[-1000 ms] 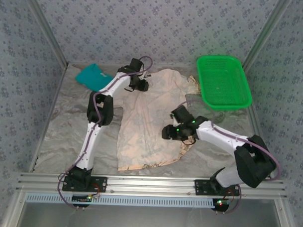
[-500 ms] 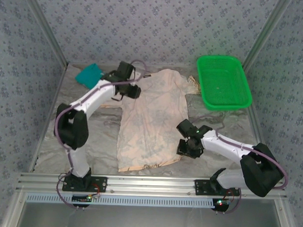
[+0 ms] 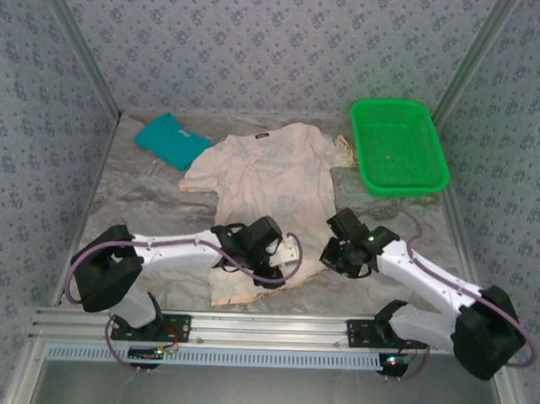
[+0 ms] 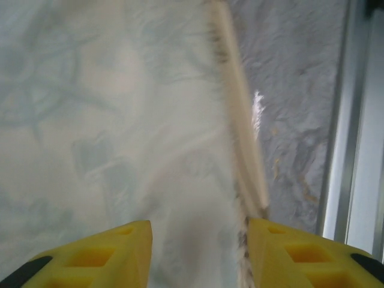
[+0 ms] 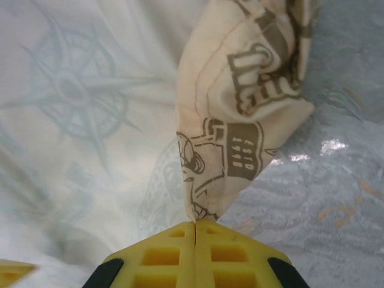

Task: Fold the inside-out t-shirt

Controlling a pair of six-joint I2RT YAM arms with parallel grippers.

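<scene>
The inside-out t-shirt [image 3: 271,175] lies flat mid-table [image 3: 145,224], long axis far-to-near, collar far, hem on my side, so I reckon the fold carries the hem away from me. R gripper [image 5: 196,225] is pinched fully closed on the near-right hem corner, print side showing. L gripper [image 4: 199,231] sits just beside it over the hem, jaws apart, gripping nothing.

Bright, even light comes from above, and the shadows are soft and faint. The left wrist picture is blurry, and the t-shirt [image 4: 120,120] looks pale and washed out. The right wrist picture is sharper, with a small shiny spot on the counter [image 5: 342,198].
</scene>
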